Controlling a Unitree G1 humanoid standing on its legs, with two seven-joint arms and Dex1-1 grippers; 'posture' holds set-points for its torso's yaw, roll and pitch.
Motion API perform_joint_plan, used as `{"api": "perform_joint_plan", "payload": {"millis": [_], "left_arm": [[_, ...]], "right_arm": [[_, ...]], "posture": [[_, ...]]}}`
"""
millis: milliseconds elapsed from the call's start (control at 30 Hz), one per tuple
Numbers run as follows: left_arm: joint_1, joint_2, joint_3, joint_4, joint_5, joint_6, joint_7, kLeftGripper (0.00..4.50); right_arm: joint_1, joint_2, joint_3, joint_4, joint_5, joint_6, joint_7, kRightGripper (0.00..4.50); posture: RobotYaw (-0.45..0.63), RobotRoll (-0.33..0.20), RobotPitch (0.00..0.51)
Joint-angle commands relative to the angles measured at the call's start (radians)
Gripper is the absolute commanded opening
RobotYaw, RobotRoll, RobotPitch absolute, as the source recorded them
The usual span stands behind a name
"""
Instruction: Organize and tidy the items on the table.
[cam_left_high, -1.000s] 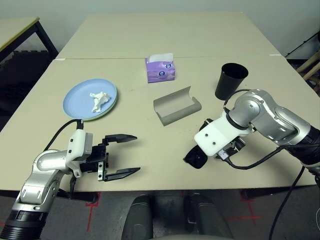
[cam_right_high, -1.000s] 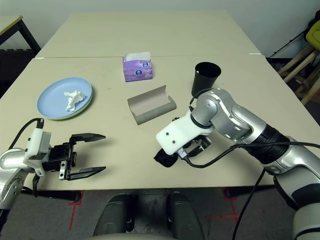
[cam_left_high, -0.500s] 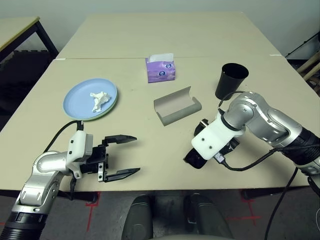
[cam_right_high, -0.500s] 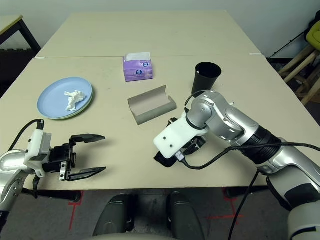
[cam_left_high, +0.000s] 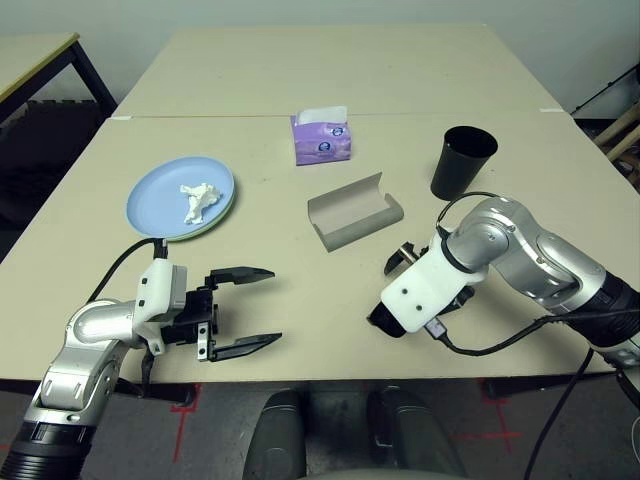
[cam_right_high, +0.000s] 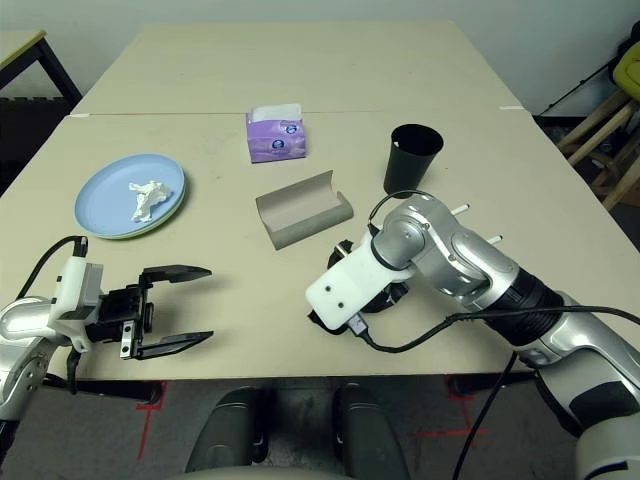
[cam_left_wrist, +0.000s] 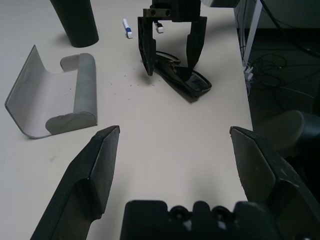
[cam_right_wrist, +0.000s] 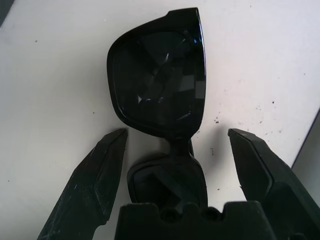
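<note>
Nearest you, your left gripper (cam_left_high: 255, 310) is hovering over the near left part of the table (cam_left_high: 280, 190), pointing right, claw standing wide with nothing between the fingers. Your right gripper (cam_left_wrist: 169, 60) is pointing steeply down over the black sunglasses (cam_right_wrist: 157, 95) near the front edge, right of centre. Its claw is spread wide, one finger on each side of the frame; from the right wrist view the fingers are standing clear of the lenses, so nothing is being gripped.

Further back, centre of the table, the grey glasses case (cam_left_high: 354, 212) is lying open, hollow side up, well apart from the sunglasses. To the left, the light blue plate (cam_left_high: 160, 195) is sitting on the pale green plate (cam_left_high: 217, 226), whose rim is just showing at the near right. The crumpled white tissue (cam_left_high: 198, 198) is resting on the blue plate.

On the right, two white marker pens (cam_right_high: 460, 209) are peeking out beyond your right arm. The black cup (cam_left_high: 460, 162) is standing upright behind them. Farthest, the purple tissue box (cam_left_high: 321, 138) is sitting centre.
</note>
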Motion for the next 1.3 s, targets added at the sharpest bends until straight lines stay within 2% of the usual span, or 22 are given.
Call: {"api": "perform_joint_plan", "payload": {"millis": [33, 233, 367, 567, 600, 867, 1300], "left_arm": [[0.000, 0.004, -0.018, -0.013, 0.011, 0.006, -0.005, 4.50], [-0.005, 0.004, -0.018, -0.018, 0.009, 0.011, -0.002, 4.50], [-0.016, 0.002, -0.017, -0.015, 0.007, 0.017, -0.001, 4.50], [-0.015, 0.003, -0.014, -0.020, 0.004, 0.023, -0.002, 4.50], [-0.016, 0.002, -0.015, -0.020, 0.004, 0.024, -0.002, 4.50], [-0.012, 0.002, -0.015, -0.025, 0.004, 0.025, -0.002, 4.50], [-0.029, -0.003, -0.019, -0.005, 0.013, 0.016, -0.003, 4.50]], "right_arm": [[0.018, -0.011, -0.023, -0.035, -0.006, 0.005, -0.002, 4.44], [0.027, -0.017, -0.032, -0.028, -0.018, -0.015, -0.014, 4.44], [0.028, -0.009, -0.036, -0.030, -0.014, -0.014, -0.022, 3.15], [0.028, -0.003, -0.047, -0.028, -0.009, -0.010, -0.040, 0.68], [0.028, -0.003, -0.049, -0.026, -0.009, -0.011, -0.040, 0.44], [0.004, -0.001, -0.066, -0.005, 0.000, -0.026, -0.038, 0.43], [-0.196, 0.001, -0.140, 0.106, 0.105, -0.016, 0.042, 0.43]], "posture": [[0.09, 0.000, 0.118], [0.09, 0.000, 0.126], [0.09, 0.000, 0.131], [0.08, 0.000, 0.136], [0.08, 0.000, 0.138], [0.09, 0.000, 0.137], [0.09, 0.000, 0.117]]}}
